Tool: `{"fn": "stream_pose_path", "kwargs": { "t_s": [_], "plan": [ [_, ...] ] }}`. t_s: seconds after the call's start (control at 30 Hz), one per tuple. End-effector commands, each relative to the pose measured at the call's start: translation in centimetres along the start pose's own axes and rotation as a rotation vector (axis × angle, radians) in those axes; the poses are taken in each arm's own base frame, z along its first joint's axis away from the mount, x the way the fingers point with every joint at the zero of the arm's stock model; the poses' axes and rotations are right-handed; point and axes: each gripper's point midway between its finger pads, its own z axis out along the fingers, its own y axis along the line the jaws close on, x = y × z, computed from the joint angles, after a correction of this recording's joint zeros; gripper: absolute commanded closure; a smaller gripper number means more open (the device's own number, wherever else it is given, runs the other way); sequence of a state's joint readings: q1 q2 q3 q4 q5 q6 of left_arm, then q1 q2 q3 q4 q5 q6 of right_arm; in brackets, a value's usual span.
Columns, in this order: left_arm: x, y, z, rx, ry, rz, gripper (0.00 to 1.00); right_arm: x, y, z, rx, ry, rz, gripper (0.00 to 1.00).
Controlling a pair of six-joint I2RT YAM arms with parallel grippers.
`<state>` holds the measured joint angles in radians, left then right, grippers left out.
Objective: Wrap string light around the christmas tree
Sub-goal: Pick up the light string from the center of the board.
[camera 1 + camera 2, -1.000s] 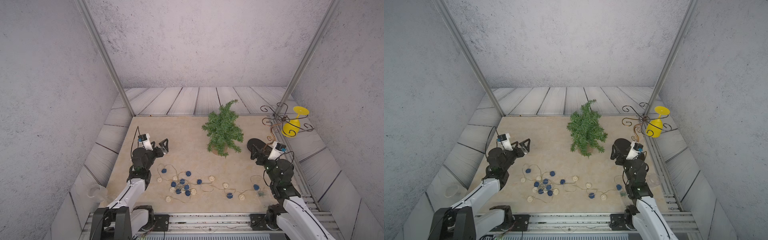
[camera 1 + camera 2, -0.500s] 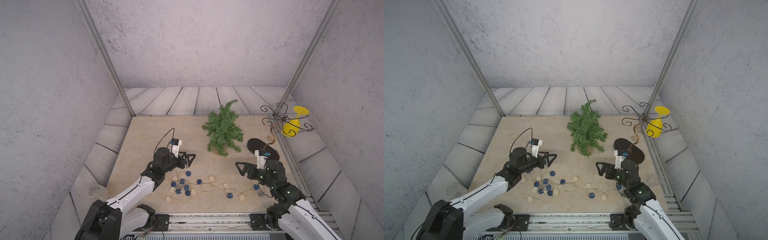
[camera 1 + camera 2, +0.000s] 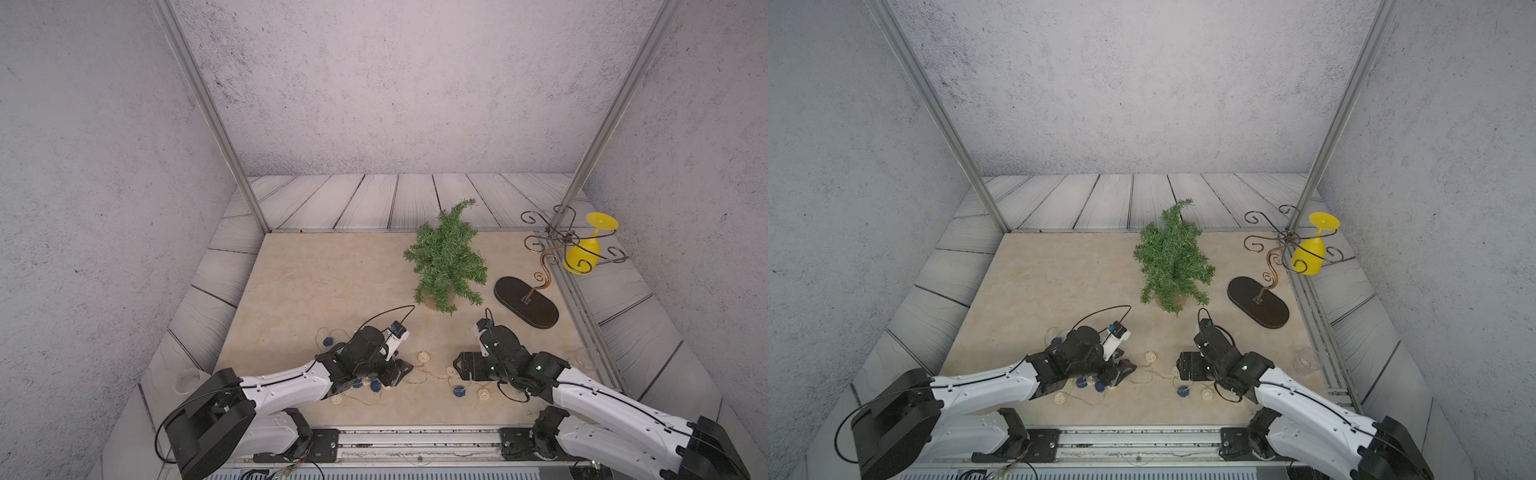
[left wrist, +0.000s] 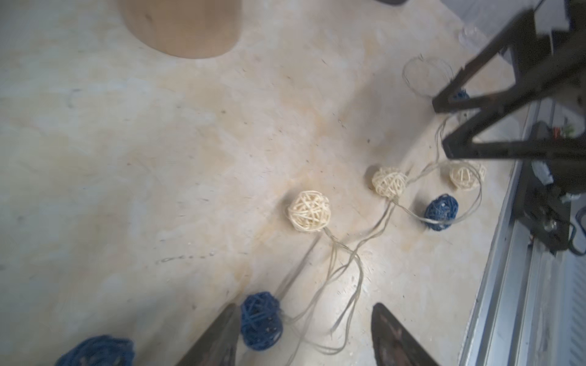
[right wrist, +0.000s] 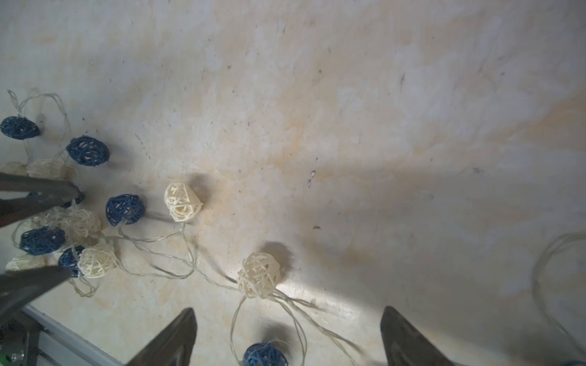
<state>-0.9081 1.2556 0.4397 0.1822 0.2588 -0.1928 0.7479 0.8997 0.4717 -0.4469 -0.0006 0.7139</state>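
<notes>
The tan worktop (image 3: pixel 332 291) is carrying everything. The christmas tree (image 3: pixel 446 262) is standing upright in its pot toward the far edge, nearer the right edge, with no wire on it. The string light (image 3: pixel 423 356) is lying loose along the near edge, well apart from the tree, its balls bunching under the left arm and trailing toward the right edge.

The left end effector (image 4: pixel 304 336) is hanging low with jaws apart, straddling wire loops, a blue ball just beside one finger. The right end effector (image 5: pixel 288 339) is likewise open over a stretch of wire near a cream ball. Neither is gripping anything.

The pick-up step appears to be in hand. Next, each is needing to close on wire, then lift without dragging the bunch into a tangle.

The curly wire stand (image 3: pixel 525 301) is standing near the tree on its right-edge side, with a yellow glass (image 3: pixel 582 253) hanging from it, and is likely crowding any loop passing that side.
</notes>
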Motion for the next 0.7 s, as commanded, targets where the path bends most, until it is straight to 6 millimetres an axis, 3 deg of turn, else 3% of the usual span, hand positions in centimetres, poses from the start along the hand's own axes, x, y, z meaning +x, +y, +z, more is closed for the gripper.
{"fn": "stream_pose_path", "kwargs": {
  "t_s": [0.0, 0.17, 0.3, 0.37, 0.53, 0.63, 0.67],
  "plan": [
    [-1.1, -1.2, 0.6, 0.004, 0.012, 0.153, 0.36, -1.0, -0.1, -0.9, 0.003, -0.063, -0.010, 0.12],
    [0.1, -0.4, 2.7, -0.044, 0.115, 0.225, 0.44, -2.0, 0.4, -2.3, -0.040, -0.145, -0.012, 0.13],
    [0.7, -1.3, 3.8, 0.013, 0.147, 0.259, 0.63, -2.4, 0.3, -3.0, -0.054, -0.191, -0.008, 0.15],
    [0.8, -1.8, 3.9, 0.035, 0.149, 0.266, 0.66, -2.4, 0.2, -3.2, -0.056, -0.204, -0.004, 0.16],
    [1.6, -2.6, 4.0, 0.056, 0.163, 0.276, 0.65, -2.4, 0.2, -2.7, -0.057, -0.198, -0.006, 0.16],
    [2.0, -1.4, 4.5, -0.007, 0.196, 0.277, 0.66, -2.4, 0.4, -2.4, -0.061, -0.193, -0.008, 0.16],
    [2.2, -1.0, 4.8, -0.028, 0.209, 0.279, 0.72, -2.4, 0.4, -2.3, -0.066, -0.196, -0.008, 0.17]
  ]
}}
